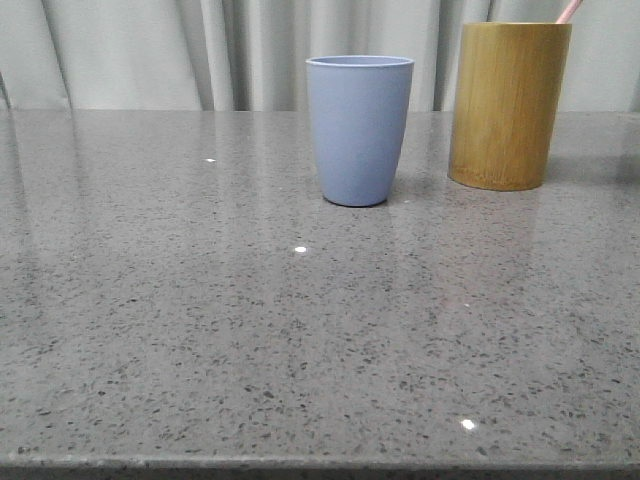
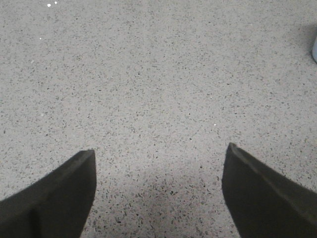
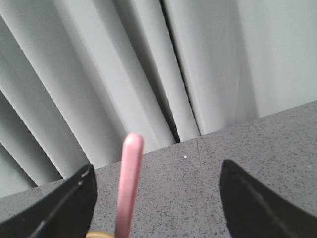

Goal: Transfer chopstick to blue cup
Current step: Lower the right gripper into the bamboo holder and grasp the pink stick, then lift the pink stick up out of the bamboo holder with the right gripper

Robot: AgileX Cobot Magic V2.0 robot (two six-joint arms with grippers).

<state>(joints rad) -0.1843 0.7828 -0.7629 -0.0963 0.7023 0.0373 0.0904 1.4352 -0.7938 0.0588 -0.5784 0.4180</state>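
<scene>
Two vessels on grey speckled counter [image 1: 250,330], front view, both upper half of frame.

1. Blue cup [image 1: 359,130]: upper centre, upright, mouth up, tapers toward base. Inside not visible from this angle. Sliver of it also at right edge, left wrist view [image 2: 314,49].
2. Tan bamboo cylinder [image 1: 508,105]: upper right, upright, taller than blue cup, just beside it w/ a gap, not touching.
3. Chopstick [image 1: 569,11]: pale pink; front view shows only the tip, top right of frame, sticking up over cylinder rim & leaning right. In right wrist view [image 3: 129,188] it rises at lower centre-left from cylinder's rim at bottom edge.
4. Left pincer [image 2: 158,158]: wide open, nothing btwn fingers, bare counter beneath.
5. Right pincer [image 3: 156,171]: wide open, holds nothing. Chopstick stands btwn the fingers, nearer the finger [image 3: 64,208] at lower left of frame, clear gap on both sides, no contact seen.
6. Grey pleated curtain [image 1: 130,50]: backdrop behind counter, across top of front view; also upper part of right wrist view.
</scene>
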